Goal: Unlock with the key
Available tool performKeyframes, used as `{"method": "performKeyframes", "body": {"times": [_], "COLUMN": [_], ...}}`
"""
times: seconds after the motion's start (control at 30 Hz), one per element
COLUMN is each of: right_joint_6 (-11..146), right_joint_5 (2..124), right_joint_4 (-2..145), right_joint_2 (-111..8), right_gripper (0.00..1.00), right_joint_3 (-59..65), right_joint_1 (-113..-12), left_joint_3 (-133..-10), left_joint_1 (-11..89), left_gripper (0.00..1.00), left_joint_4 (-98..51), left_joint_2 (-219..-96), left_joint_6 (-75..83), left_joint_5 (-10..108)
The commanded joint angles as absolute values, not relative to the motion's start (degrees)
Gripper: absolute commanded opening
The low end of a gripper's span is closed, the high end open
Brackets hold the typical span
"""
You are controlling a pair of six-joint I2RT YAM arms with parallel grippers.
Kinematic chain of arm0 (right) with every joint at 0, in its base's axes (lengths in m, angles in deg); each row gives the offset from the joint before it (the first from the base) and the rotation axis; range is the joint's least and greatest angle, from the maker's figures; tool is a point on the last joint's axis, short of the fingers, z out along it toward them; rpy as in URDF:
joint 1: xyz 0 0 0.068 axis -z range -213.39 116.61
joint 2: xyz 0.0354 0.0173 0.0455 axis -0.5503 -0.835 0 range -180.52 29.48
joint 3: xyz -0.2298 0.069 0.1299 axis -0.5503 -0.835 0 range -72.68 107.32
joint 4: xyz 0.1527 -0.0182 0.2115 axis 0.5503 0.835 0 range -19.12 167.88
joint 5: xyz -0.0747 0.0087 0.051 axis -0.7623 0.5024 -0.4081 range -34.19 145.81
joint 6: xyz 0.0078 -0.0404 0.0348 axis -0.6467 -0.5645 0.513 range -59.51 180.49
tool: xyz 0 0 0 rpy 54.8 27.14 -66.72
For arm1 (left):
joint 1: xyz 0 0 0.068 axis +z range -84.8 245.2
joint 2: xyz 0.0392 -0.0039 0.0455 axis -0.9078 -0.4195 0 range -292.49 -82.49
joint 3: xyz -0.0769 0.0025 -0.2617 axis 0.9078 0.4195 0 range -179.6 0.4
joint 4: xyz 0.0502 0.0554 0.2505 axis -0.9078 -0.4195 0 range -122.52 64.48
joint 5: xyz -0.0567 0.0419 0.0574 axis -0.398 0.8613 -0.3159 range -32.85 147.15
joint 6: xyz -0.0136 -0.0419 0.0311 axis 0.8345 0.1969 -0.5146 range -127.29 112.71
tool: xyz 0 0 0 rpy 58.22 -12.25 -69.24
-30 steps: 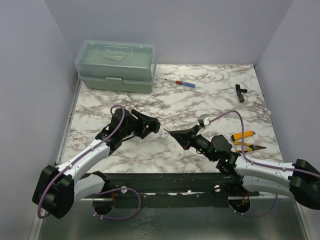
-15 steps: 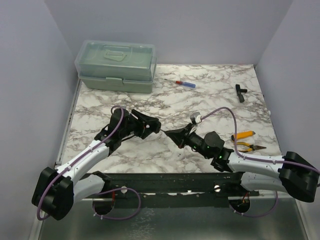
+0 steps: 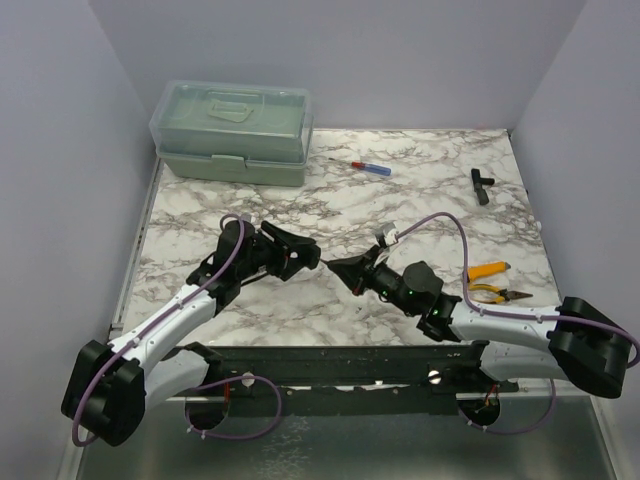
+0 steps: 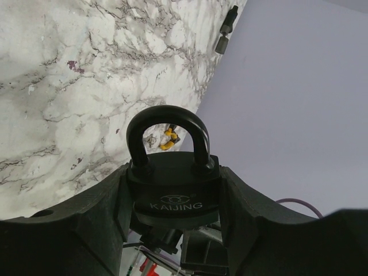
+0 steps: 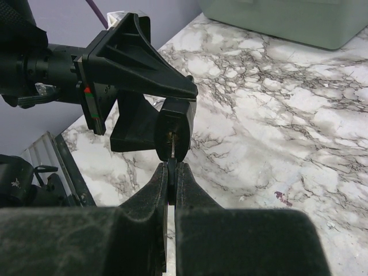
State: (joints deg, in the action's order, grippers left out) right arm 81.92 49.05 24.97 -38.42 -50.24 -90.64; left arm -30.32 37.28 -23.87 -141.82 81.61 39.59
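Your two arms meet above the table [image 3: 420, 200], a little left of its middle and toward its near edge. Your left gripper [image 3: 300, 252] clamps a black padlock [image 4: 172, 184] by its two flat sides, one finger pressed against each side of the body. The shackle points to the left, and both of its legs are seated in the body. Your right gripper [image 5: 171, 172] is pinched tight on the key [image 5: 171, 152], so only the thin blade shows beyond the fingertips. The blade points left and reaches the keyway in the padlock's underside, which faces right. You cannot tell from these views how deep it sits.

Away from the grippers, a pale green toolbox [image 3: 233, 130] stands at the far left corner. A screwdriver [image 3: 365, 166] with a red and blue handle lies just to its right. Yellow-handled pliers [image 3: 495, 293] lie near the right edge, just beside an orange-handled tool [image 3: 487, 270], and a small black fitting [image 3: 481, 185] lies farther back on that side.
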Motion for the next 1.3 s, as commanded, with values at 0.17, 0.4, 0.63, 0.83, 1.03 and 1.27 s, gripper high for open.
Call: {"method": "performKeyframes", "body": {"times": [0.17, 0.4, 0.63, 0.83, 1.03, 1.27], "right_joint_6": [80.8, 82.1, 85.1, 85.0, 85.0, 83.5], "right_joint_5": [46.5, 46.2, 45.7, 44.8, 43.2, 43.2], "right_joint_4": [23.0, 22.9, 25.1, 27.0, 30.8, 34.5], "right_joint_2": [-39.6, -41.8, -44.1, -46.1, -47.6, -49.7], "right_gripper": [0.01, 0.01, 0.01, 0.01, 0.01, 0.01], "right_joint_3": [-47.8, -46.3, -44.0, -41.7, -39.5, -36.4], "right_joint_1": [-90.6, -90.6, -90.9, -91.6, -92.0, -92.6], "left_joint_3": [-30.2, -30.1, -29.9, -30.0, -30.4, -30.5], "left_joint_1": [37.3, 37.3, 37.2, 37.2, 37.1, 37.1], "left_gripper": [0.0, 0.0, 0.0, 0.0, 0.0, 0.0], "left_joint_4": [-19.3, -19.4, -19.5, -19.5, -20.7, -21.3], "left_joint_2": [-139.5, -139.6, -140.5, -140.7, -140.6, -140.8], "left_joint_6": [83.6, 84.2, 85.2, 85.1, 84.3, 83.5], "left_joint_5": [37.6, 38.3, 39.3, 39.8, 40.5, 40.9]}}
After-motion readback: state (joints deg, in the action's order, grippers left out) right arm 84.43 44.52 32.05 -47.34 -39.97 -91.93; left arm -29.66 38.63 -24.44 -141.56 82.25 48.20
